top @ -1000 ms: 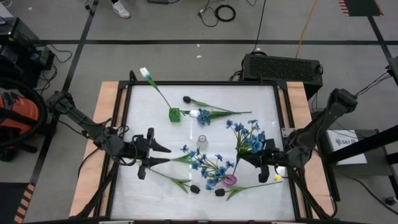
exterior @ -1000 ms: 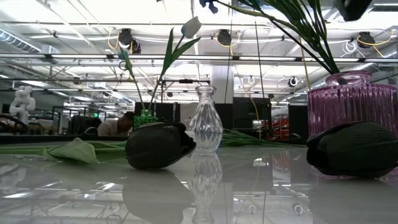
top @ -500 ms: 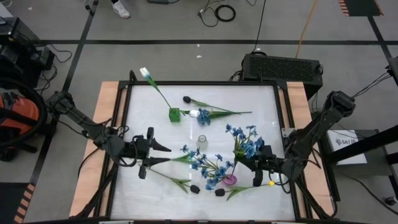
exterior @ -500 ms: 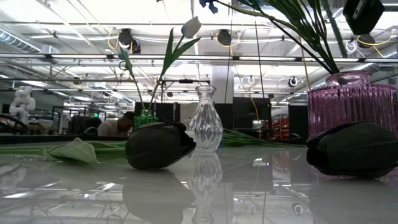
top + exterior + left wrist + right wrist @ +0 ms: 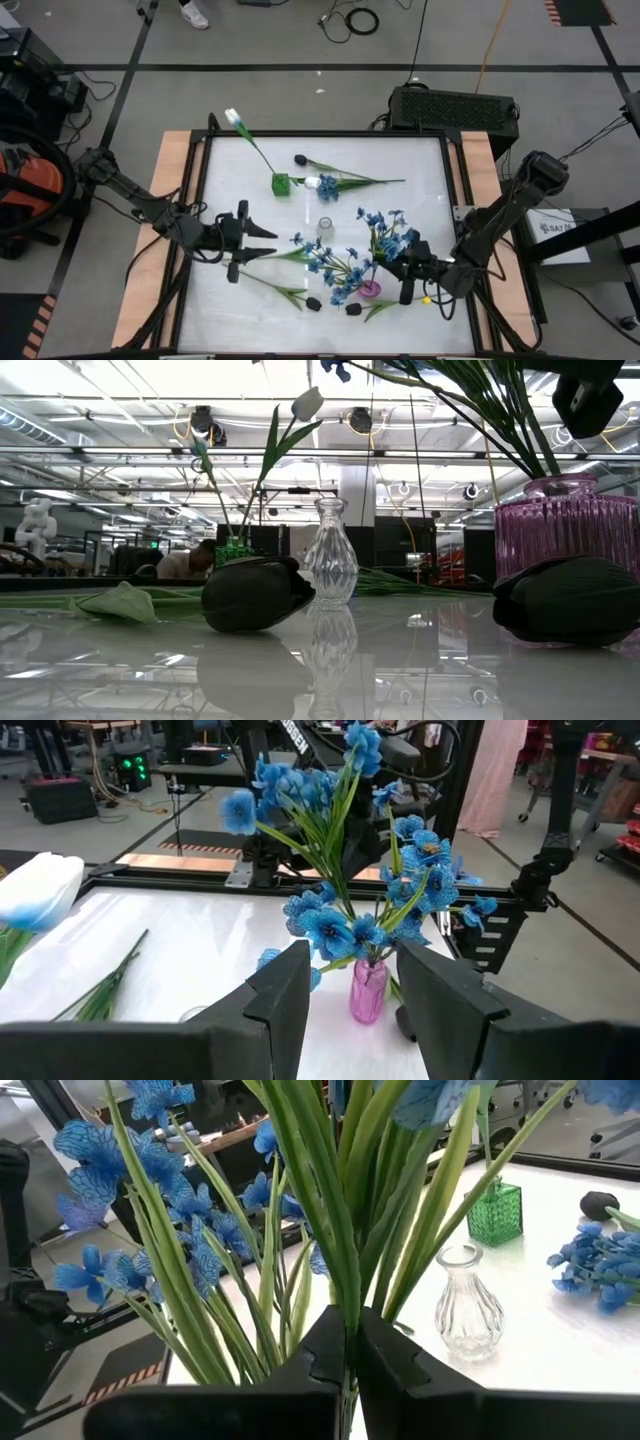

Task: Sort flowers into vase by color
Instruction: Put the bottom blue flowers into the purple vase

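My right gripper [image 5: 404,270] is shut on a spray of blue flowers [image 5: 386,230], just to the right of the pink vase [image 5: 370,289]. That vase holds another blue spray [image 5: 330,264]. A clear vase [image 5: 324,228] stands at mid table. A green vase [image 5: 281,183] at the far left holds a white tulip [image 5: 233,117]. Black tulips [image 5: 313,303] [image 5: 353,309] lie on the table near the front edge. Left of centre, my left gripper [image 5: 262,243] is open, its fingers [image 5: 285,995] level and pointing at the pink vase [image 5: 367,990]. My right gripper pinches the bunched green stems [image 5: 345,1305] of the blue spray between its two fingers [image 5: 322,1360]. It comes roughly level from the table's right side, and the fingers lie across the stems. The spray stands up from the hold, blooms on top, lifted clear of the table.
A third black tulip [image 5: 300,158] lies at the far side. A white tulip with blue blooms [image 5: 322,184] lies right of the green vase. Leafy stems [image 5: 280,290] lie in front of my left gripper. A raised dark frame [image 5: 325,133] edges the table.
My right gripper has carried the blue spray down and toward the table's left and near edge, closer to the pink vase, turning a little on the way. It has stayed shut on the stems. In the low view it has come down into the top right corner.
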Tool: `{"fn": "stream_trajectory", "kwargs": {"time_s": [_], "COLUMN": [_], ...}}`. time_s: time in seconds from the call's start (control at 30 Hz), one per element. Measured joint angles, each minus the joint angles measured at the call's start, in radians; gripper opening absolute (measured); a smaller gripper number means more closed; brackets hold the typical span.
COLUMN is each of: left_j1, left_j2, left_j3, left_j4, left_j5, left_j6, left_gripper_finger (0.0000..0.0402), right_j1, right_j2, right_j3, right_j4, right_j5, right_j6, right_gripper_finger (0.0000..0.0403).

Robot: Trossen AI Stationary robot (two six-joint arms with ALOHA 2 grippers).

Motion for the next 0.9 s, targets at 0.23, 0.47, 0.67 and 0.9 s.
{"fn": "stream_trajectory", "kwargs": {"time_s": [0.23, 0.47, 0.67, 0.9], "left_j1": [0.0, 0.0, 0.0, 0.0], "left_j2": [0.0, 0.0, 0.0, 0.0], "left_j3": [0.0, 0.0, 0.0, 0.0], "left_j4": [0.0, 0.0, 0.0, 0.0], "left_j5": [0.0, 0.0, 0.0, 0.0], "left_j6": [0.001, 0.001, 0.001, 0.001], "left_gripper_finger": [0.016, 0.016, 0.016, 0.016], "right_j1": [0.0, 0.006, 0.006, 0.01], "right_j2": [0.015, 0.017, 0.016, 0.015], "right_j3": [0.0, 0.0, 0.0, 0.001], "right_j4": [0.0, -0.008, -0.016, -0.078], "right_j5": [-0.001, -0.067, -0.112, -0.196], "right_j6": [0.026, 0.056, 0.068, 0.134], "right_gripper_finger": [0.0033, 0.0097, 0.0139, 0.0165]}}
